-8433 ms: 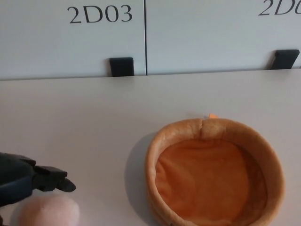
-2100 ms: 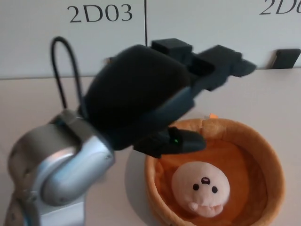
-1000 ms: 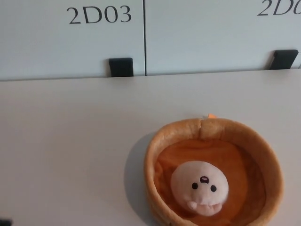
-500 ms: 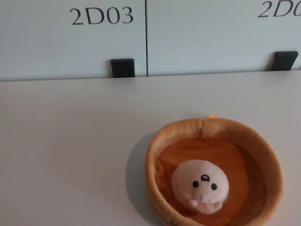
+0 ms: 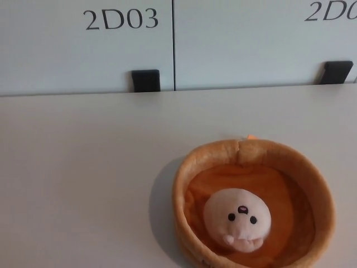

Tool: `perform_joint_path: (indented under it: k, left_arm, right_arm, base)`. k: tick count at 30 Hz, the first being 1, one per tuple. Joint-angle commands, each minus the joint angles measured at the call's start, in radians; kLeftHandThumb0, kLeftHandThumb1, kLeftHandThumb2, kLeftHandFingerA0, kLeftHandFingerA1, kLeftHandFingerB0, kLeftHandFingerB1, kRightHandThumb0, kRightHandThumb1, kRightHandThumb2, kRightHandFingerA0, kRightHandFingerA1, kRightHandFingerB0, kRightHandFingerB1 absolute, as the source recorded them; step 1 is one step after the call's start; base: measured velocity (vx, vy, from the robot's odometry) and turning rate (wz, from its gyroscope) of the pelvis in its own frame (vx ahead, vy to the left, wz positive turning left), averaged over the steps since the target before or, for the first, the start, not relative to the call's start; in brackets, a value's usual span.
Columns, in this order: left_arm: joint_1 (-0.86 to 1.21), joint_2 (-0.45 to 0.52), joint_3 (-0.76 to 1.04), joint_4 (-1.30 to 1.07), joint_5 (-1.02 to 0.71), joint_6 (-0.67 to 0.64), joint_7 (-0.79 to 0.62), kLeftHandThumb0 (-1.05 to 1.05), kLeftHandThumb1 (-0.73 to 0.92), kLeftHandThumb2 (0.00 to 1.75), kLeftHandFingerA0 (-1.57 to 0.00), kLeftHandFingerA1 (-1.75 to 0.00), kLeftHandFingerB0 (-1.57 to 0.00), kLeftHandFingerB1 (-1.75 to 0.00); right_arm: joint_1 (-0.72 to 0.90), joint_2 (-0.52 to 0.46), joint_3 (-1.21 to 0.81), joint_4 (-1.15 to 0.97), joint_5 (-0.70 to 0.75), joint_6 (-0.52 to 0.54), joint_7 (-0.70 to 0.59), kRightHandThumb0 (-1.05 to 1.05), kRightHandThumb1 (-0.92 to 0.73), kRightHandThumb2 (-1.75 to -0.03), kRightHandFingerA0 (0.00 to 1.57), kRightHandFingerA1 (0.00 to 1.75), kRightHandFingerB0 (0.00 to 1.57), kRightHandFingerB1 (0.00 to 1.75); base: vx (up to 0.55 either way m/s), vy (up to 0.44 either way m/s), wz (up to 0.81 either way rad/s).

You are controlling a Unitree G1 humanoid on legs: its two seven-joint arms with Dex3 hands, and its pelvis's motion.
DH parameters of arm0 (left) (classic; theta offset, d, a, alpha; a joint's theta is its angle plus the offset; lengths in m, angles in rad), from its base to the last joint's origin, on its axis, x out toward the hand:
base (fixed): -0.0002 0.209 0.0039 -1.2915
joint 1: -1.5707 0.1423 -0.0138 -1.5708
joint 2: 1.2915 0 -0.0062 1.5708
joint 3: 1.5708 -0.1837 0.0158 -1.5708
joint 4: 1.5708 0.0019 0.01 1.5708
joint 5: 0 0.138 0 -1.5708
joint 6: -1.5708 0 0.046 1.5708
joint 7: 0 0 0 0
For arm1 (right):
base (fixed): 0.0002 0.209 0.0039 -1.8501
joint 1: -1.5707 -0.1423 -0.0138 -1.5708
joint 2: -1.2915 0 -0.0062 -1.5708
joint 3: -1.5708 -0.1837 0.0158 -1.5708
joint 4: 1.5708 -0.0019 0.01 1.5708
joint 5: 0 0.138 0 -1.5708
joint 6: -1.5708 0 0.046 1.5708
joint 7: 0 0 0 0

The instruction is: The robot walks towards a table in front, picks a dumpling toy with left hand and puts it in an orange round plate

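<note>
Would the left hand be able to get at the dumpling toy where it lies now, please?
Probably yes: the dumpling toy lies uncovered inside the orange round plate, with nothing above it. Only the plate's raised rim surrounds it, so coming from above seems easiest. The hand itself is out of view.

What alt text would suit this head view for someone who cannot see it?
A pale pink plush dumpling toy with a small face lies inside a round orange fabric plate on a white table; no robot hand shows.
</note>
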Motion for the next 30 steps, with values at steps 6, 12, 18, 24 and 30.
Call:
perform_joint_path:
  k: [6, 12, 18, 24, 30]
  left_arm:
    - [-0.545, 0.015, -0.491, 0.692, 0.404, 0.036, 0.534, -0.52, 0.54, 0.96, -0.62, -0.63, -0.24, -0.48]
    - [-0.599, -0.059, -0.510, 0.666, 0.367, 0.220, 0.683, -0.45, 0.72, 0.61, -0.60, -0.48, -0.24, -0.34]
    - [-0.607, -0.065, -0.508, 0.819, 0.288, 0.183, 0.752, -0.45, 0.49, 0.94, -0.53, -0.62, -0.15, -0.47]
    - [-0.612, -0.020, -0.555, 0.910, 0.271, 0.008, 0.759, -0.53, 0.49, 0.92, -0.69, -0.66, -0.30, -0.49]
    - [-0.628, -0.025, -0.620, 0.872, 0.303, -0.028, 0.861, -0.58, 0.53, 0.94, -0.70, -0.65, -0.35, -0.50]
  right_arm:
    - [-0.036, -0.005, -0.009, 0.027, 0.011, -0.063, -0.036, -0.21, -0.63, -0.58, 0.61, 0.49, 0.26, 0.35]
    - [-0.031, 0.003, 0.002, -0.012, -0.001, -0.051, -0.040, -0.20, -0.64, -0.59, 0.61, 0.49, 0.27, 0.35]
    - [-0.035, -0.001, -0.009, -0.022, 0.018, -0.079, -0.028, -0.25, -0.60, -0.58, 0.60, 0.49, 0.29, 0.36]
    - [-0.014, -0.009, -0.004, -0.091, 0.005, -0.073, -0.026, -0.21, -0.63, -0.58, 0.66, 0.50, 0.31, 0.38]
    - [-0.029, -0.010, -0.004, -0.090, 0.006, -0.080, -0.025, -0.21, -0.62, -0.58, 0.67, 0.53, 0.30, 0.36]
  base:
    - [0.00, 0.000, 0.00]
    - [0.00, 0.000, 0.00]
    - [0.00, 0.000, 0.00]
    - [0.00, 0.000, 0.00]
    - [0.00, 0.000, 0.00]
